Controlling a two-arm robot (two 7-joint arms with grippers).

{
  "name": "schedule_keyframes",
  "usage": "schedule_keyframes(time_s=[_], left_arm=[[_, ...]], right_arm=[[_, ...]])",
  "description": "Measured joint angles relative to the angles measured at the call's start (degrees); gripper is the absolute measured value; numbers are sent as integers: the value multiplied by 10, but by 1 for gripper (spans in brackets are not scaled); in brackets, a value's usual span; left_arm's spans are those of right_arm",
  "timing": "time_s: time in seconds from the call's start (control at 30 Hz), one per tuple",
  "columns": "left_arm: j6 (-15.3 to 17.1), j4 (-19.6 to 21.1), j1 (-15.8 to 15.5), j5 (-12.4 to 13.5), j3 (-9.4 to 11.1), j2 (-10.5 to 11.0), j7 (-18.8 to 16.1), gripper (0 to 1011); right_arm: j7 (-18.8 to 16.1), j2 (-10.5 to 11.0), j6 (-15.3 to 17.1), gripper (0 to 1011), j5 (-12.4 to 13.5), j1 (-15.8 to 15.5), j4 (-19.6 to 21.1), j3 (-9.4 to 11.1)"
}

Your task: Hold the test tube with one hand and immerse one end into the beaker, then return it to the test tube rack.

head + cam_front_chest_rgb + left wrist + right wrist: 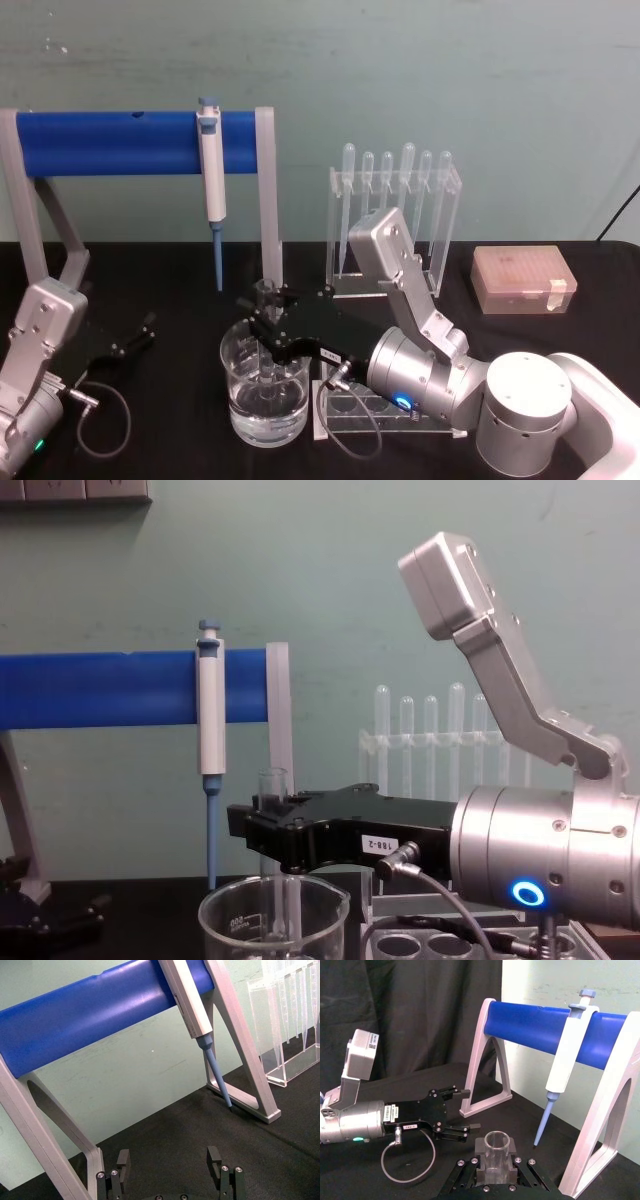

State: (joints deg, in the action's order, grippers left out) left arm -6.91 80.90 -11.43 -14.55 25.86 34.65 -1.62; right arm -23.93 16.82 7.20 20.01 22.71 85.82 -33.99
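Holding test tube (272, 782) below rim, right gripper (262, 320) jaws clenched, lower end in beaker (242, 398). Likely light, slippery, fragile glass: squeeze gently. Left gripper (135, 335) parked at worktop's left edge, jaws released.

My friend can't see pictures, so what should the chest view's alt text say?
The right gripper holds the test tube upright, its lower end inside the beaker. Behind, a white-and-blue micropipette hangs on a blue bar.

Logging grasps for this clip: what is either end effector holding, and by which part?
The right end effector grips the test tube just below its open rim; the left end effector is open and empty.
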Motion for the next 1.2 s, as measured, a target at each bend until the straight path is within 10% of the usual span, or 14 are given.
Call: schedule_keyframes(time_s=[1.2], left_arm=[[0,0,0,0,0,0,0,1000]], right_arm=[[0,0,0,224,0,0,0,0]])
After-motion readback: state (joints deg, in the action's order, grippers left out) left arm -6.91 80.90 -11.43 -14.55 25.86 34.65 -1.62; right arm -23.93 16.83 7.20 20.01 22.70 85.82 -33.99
